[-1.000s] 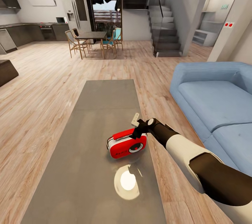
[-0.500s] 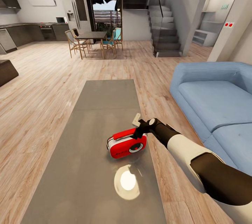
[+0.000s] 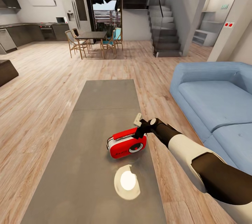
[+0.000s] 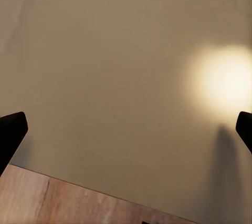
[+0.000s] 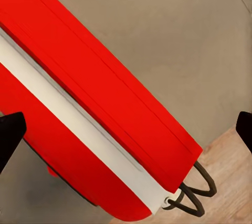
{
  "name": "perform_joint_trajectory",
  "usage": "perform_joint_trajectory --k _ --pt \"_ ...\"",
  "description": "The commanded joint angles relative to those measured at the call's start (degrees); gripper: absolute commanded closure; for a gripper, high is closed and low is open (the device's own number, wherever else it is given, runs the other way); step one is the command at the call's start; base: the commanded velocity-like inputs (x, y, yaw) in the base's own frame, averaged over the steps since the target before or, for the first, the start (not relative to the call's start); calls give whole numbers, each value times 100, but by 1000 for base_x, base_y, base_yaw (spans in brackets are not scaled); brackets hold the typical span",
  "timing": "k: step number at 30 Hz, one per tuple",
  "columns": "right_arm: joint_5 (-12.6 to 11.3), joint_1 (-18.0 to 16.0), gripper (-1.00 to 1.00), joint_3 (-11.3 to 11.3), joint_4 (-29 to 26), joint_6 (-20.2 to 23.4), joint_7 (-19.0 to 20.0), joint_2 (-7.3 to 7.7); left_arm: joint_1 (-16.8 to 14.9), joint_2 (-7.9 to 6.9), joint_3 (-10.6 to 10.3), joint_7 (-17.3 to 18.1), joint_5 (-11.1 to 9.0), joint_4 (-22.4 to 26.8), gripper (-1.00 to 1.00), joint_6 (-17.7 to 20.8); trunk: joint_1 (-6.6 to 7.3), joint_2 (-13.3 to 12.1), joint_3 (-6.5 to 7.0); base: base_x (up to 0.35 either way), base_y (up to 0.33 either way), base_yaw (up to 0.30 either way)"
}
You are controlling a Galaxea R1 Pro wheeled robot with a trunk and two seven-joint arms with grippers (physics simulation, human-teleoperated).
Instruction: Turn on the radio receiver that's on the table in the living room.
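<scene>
in the head view the radio receiver (image 3: 126, 144) stands on the table (image 3: 91, 168), a little below the middle of the frame and close to the table's right edge, with its round dial facing the camera and its red handle on top. the right gripper (image 3: 137, 130) comes in from the lower right of the frame and is just above the right end of the handle; whether it touches the handle i cannot tell. in the right wrist view the radio receiver (image 5: 89, 113) is very near and runs diagonally from the upper left to the lower right, with the grey table (image 5: 173, 29) behind it and a strip of wood floor (image 5: 231, 176) in the lower right corner. the two dark fingertips (image 5: 10, 132) stand at the far left and far right edges of that frame, so the right gripper is spread wide and grasps nothing. in the left wrist view the left gripper (image 4: 126, 129) is also spread wide, its fingertips (image 4: 11, 129) at the two side edges, over the table (image 4: 105, 66), where a bright light reflection (image 4: 223, 79) sits at the right. in the head view the blue sofa (image 3: 217, 101) fills the right side, and a dining table with chairs (image 3: 91, 40) is at the upper left, far away.
</scene>
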State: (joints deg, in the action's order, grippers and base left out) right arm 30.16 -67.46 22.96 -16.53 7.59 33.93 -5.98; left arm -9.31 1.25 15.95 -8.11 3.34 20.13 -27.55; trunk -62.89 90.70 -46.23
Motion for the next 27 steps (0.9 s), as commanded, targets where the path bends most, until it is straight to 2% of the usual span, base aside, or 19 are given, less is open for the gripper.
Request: perform_joint_trajectory --k 1,23,27 --pt "2 -1 -100 0 0 1 0 0 -10 -2 31 20 -62 -18 -100 663 -1 0 1 0 0 0" --pt "8 -1 -100 -2 0 6 9 -9 -10 -2 31 20 -62 -18 -100 661 -1 0 1 0 0 0" --pt "8 -1 -100 -2 0 6 9 -9 -10 -2 31 20 -56 -18 -100 663 -89 160 -71 0 0 0"
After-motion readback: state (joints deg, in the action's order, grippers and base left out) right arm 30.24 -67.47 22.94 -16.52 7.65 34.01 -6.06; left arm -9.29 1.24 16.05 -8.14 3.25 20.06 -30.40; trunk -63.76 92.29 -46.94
